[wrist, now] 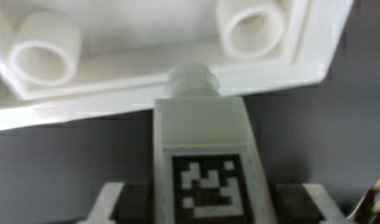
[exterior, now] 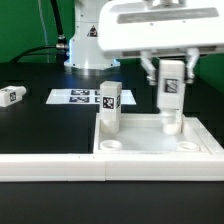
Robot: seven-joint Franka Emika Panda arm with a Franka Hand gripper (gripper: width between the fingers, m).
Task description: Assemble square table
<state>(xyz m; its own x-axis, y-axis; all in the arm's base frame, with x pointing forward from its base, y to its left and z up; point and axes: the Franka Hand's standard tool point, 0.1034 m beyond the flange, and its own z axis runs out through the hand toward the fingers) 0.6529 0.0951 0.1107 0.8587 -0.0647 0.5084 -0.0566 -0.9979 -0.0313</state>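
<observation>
**Exterior view: gripper (exterior: 171,88) holds leg (exterior: 171,95) over square top (exterior: 150,143)**

Fingers clamped on the tagged leg, upright, peg end down over top's near side, toward the exterior view's right. 2nd leg (exterior: 109,108) stands upright at far corner opposite. 3rd leg (exterior: 12,95) lies well apart, past marker board (exterior: 78,97). Wrist view: peg tip at top's rim near a socket (wrist: 258,32); contact unclear.

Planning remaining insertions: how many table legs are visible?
3. Standing leg: square top's far corner, exterior view's left. Held leg: in the gripper, over the near side, toward that view's right. Loose leg: lying off the top, far left. A fourth may be hidden.
</observation>
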